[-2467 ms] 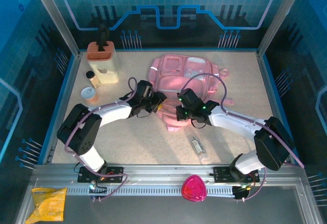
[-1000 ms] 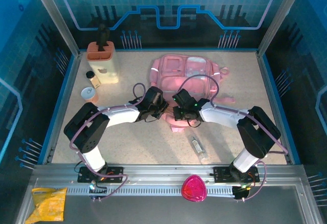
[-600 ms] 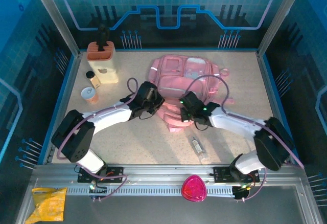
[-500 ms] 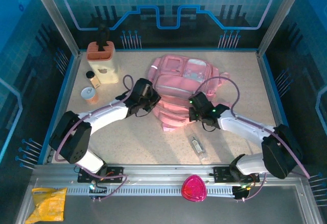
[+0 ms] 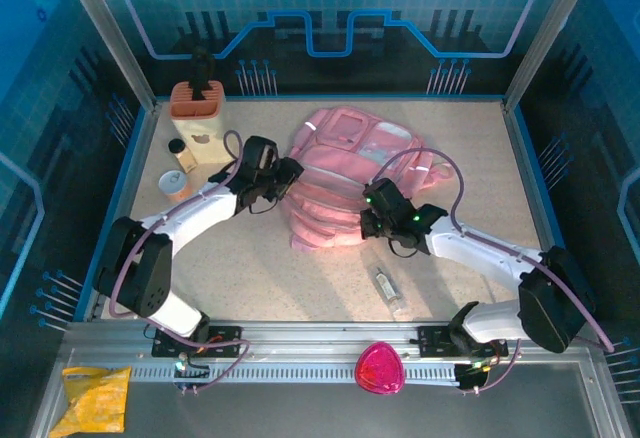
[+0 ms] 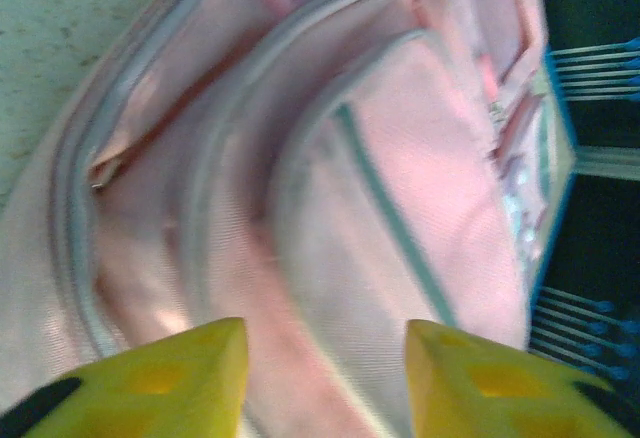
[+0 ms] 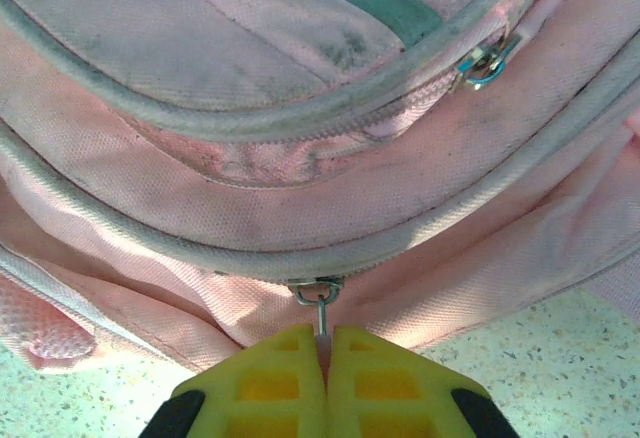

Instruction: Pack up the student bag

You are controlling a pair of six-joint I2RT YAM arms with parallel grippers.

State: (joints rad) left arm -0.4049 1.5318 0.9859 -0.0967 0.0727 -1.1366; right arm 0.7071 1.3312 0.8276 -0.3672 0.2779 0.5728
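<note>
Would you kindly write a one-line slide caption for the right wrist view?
Right gripper shut on the zip pull of the pink student bag resting on the speckled table.

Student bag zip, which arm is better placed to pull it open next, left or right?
Right, probably. The right gripper is shut on the zip pull at the near edge of the student bag, so it could simply draw along the zip. The left gripper stands open at the bag's left side, holding nothing.

A pink student bag [image 5: 340,178], edged with pale grey zips, is seen on a beige speckled surface [image 5: 250,268]. The left pincer [image 6: 325,336] and right pincer [image 7: 325,336] are shown in yellow.
</note>
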